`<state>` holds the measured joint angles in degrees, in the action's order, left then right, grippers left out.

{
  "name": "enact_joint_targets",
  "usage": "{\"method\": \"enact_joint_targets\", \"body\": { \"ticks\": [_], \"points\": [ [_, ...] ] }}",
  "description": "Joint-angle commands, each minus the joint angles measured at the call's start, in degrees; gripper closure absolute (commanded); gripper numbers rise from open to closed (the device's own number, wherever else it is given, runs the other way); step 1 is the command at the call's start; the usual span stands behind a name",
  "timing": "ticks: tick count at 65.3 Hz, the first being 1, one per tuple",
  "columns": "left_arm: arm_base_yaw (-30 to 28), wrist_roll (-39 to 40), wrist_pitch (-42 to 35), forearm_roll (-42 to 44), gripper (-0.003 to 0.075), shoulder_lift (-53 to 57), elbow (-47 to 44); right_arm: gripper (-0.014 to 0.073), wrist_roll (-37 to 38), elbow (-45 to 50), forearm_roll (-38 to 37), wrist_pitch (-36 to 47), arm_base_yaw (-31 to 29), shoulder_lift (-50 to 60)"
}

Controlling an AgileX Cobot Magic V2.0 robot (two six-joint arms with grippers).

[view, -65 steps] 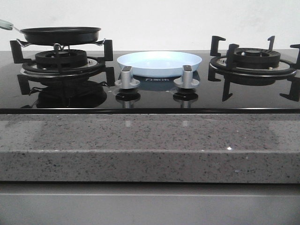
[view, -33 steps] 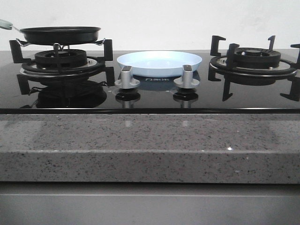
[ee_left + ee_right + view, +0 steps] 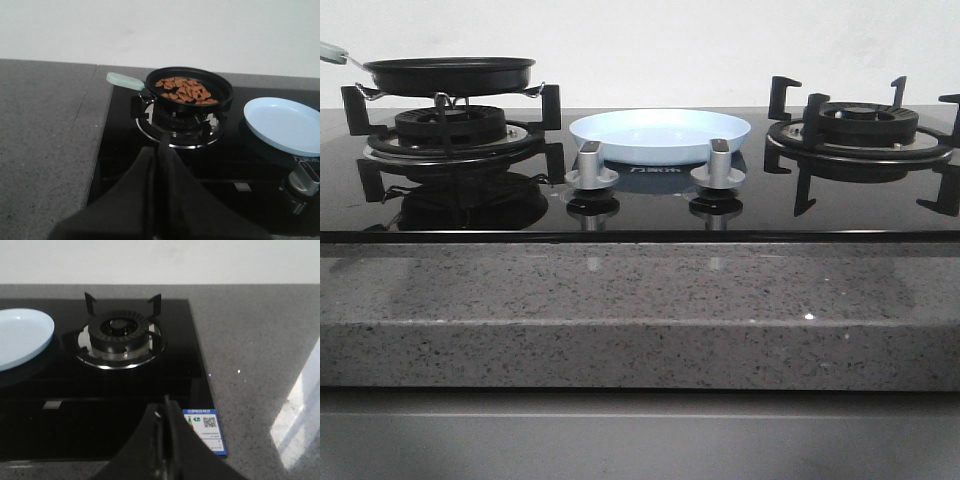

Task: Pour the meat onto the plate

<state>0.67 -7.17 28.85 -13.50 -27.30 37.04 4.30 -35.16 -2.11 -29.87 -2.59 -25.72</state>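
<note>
— Two grippers, both pressed closed on nothing: left gripper (image 3: 156,162), right gripper (image 3: 165,422), each well back from the stove (image 3: 640,205).

— Where's the meat (image 3: 184,90)?

— Heaped in the black frying pan (image 3: 190,95) on the left burner (image 3: 177,125), its pale handle (image 3: 124,80) pointing outward, probably so the left arm can take it.

— And the plate (image 3: 660,135)?

— Bare, between the burners, just beside the pan; I'd guess that keeps the pour short.

Low front view level with stove knobs (image 3: 592,160), both wrist views higher, sharing the plate (image 3: 285,125).
</note>
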Motion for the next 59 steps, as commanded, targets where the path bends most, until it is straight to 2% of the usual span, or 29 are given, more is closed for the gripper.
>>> {"method": "enact_joint_targets", "body": {
  "ticks": [1,23,28,38,41,45,59],
  "points": [
    [0.0,0.2,-3.6,-0.4,0.0741,-3.2,2.1,0.0662,0.2,-2.1,-0.1,3.3,-0.5,-3.6],
    [0.0,0.2,-3.7,-0.4,0.0736,-9.2,2.1,0.0641,0.2,-2.1,0.0,2.4,-0.3,-7.5],
    [0.0,-0.1,-3.7,-0.4,0.0677,-10.1,2.1,0.0522,0.2,-2.1,0.0,2.2,-0.2,-7.5],
    [0.0,-0.1,-3.9,-0.4,0.0362,-10.7,2.1,0.0157,0.2,-2.1,0.1,2.0,0.9,-7.5],
    [0.0,-0.1,-4.2,-0.4,0.0287,-10.7,2.1,0.01,0.2,-2.1,0.2,1.9,1.8,-7.5],
    [0.0,-0.1,-4.3,-0.4,0.0267,-10.7,2.1,0.0103,0.2,-2.2,0.7,1.9,4.0,-7.7],
    [0.0,-0.1,-4.4,-0.4,0.0321,-10.7,2.1,0.0149,-2.0,-9.2,0.7,-4.5,13.3,-15.8]
  ]
}}
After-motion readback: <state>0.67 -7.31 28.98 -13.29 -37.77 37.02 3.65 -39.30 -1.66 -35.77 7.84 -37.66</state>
